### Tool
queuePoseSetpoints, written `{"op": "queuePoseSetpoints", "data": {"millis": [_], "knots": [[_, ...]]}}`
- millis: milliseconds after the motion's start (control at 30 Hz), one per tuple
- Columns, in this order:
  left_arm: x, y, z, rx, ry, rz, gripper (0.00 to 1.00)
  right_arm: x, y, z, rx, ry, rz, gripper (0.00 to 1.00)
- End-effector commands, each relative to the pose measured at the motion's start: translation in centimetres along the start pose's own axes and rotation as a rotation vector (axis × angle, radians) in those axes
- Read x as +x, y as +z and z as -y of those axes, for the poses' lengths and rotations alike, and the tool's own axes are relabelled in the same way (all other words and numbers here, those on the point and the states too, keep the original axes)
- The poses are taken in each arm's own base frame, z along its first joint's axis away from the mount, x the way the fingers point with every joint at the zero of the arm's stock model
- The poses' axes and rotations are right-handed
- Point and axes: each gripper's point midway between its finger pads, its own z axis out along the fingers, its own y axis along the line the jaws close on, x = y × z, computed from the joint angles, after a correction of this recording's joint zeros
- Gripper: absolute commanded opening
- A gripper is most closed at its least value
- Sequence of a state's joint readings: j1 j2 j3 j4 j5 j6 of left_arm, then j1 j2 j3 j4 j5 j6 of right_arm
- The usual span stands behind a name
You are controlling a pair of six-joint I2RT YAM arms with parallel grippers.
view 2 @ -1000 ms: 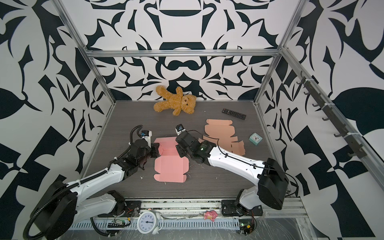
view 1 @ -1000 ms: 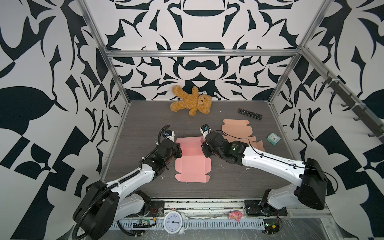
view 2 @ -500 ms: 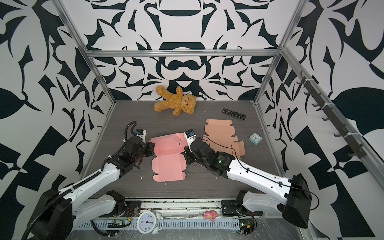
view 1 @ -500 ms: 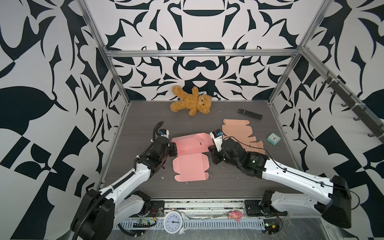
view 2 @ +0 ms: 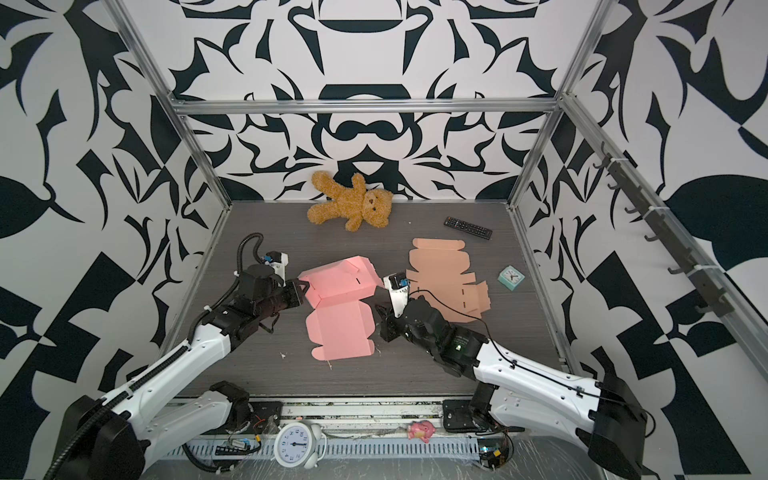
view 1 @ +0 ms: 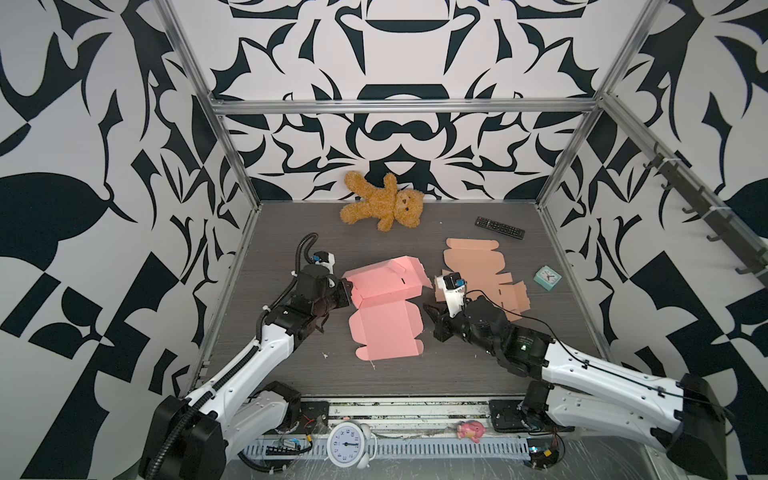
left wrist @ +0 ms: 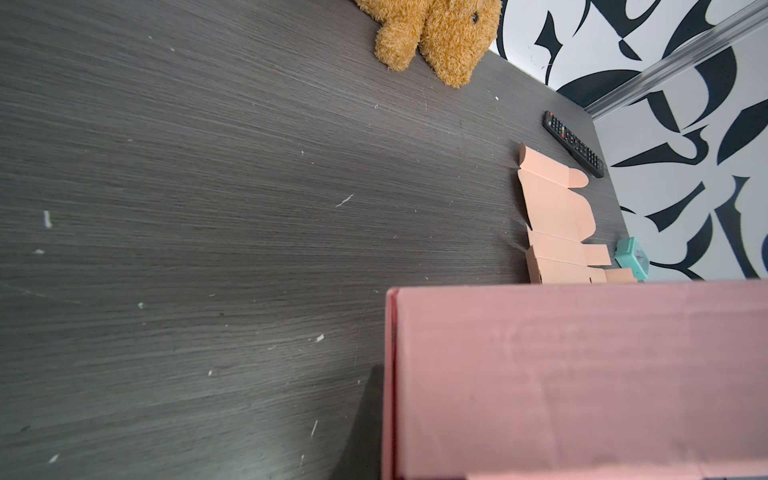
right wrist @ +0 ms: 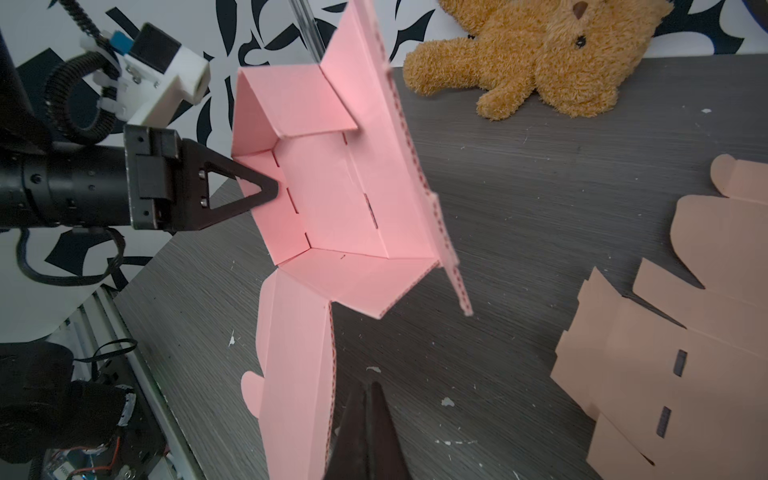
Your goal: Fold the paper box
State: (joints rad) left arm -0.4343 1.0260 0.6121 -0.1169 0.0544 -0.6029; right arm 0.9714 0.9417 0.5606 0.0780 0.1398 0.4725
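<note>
Right wrist view shows the pink paper box (right wrist: 332, 187) half-folded, walls raised.

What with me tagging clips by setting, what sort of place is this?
Probably a robot-lab test cell: patterned walls on an aluminium frame enclose a dark tabletop, a left arm and right arm are mounted at its front edge, and stray props like a teddy bear and remote lie about.

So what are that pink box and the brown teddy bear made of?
The pink box looks like thin corrugated card with a matte finish: its cut edges show a dashed, fluted pattern and the folds hold sharp creases. The teddy bear seems to be plush fabric, with a fuzzy golden-brown pile and soft, floppy limbs.
</note>
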Motion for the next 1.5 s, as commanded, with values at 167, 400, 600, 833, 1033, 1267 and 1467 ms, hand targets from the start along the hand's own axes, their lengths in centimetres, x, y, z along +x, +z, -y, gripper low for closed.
{"op": "queuePoseSetpoints", "data": {"millis": [167,400,600,833,1033,1267,1467], "knots": [[-0.6,-0.7,2.1,0.096,-0.01,-0.011,0.06,-4.2,0.1,-1.1,-0.064,0.081,0.219,0.01],[-0.2,-0.5,2.5,0.13,-0.011,-0.025,0.07,-6.0,0.8,-2.7,-0.101,0.071,0.232,0.01],[0.2,-0.5,2.5,0.138,0.005,-0.032,0.07,-6.3,1.7,-3.1,-0.101,0.068,0.219,0.01],[0.1,-0.5,2.7,0.163,0.018,-0.018,0.07,-6.0,3.1,-3.4,-0.087,0.057,0.177,0.01],[0.1,0.0,2.3,0.137,0.032,-0.023,0.07,-6.1,3.5,-3.2,-0.058,0.035,0.142,0.02],[-0.9,1.0,1.0,0.157,-0.017,-0.024,0.07,-6.4,3.9,-4.7,-0.086,-0.041,0.055,0.08],[-1.9,0.9,0.2,0.16,-0.011,-0.036,0.07,-7.1,2.2,-5.2,-0.1,-0.062,0.036,0.21]]}}
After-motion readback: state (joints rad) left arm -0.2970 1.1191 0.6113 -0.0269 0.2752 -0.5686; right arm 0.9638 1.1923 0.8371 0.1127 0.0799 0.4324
